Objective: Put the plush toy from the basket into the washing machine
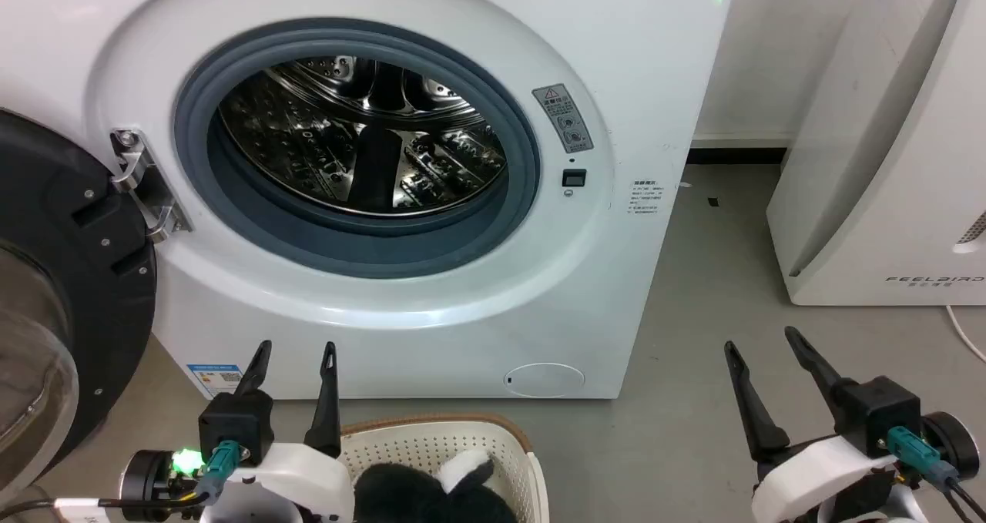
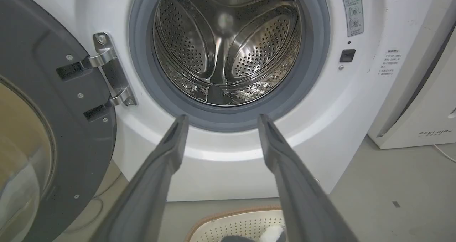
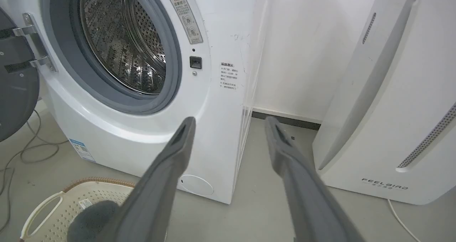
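Washing machine (image 1: pixel 431 330), one only, fills the head view from 9 to 1 o'clock. Its one door (image 1: pixel 69 276) is swung fully aside at 9 o'clock, so I judge the mouth is left free for loading; the one steel drum (image 1: pixel 362 138) looks empty. One other white appliance (image 1: pixel 870 161) stands at 3 o'clock and has no part in the job. One basket (image 1: pixel 431 424) sits on the floor (image 1: pixel 693 400) at 6 o'clock, just before the washer, probably to keep the carry short. Inside it lies the one plush toy (image 1: pixel 416 500), not yet taken. Two grippers point toward the washer: the left gripper (image 1: pixel 298 350) at 7 o'clock, just beside the basket, and the right gripper (image 1: pixel 759 340) at 5 o'clock, well apart from it. Both have their fingers spread and hold nothing.
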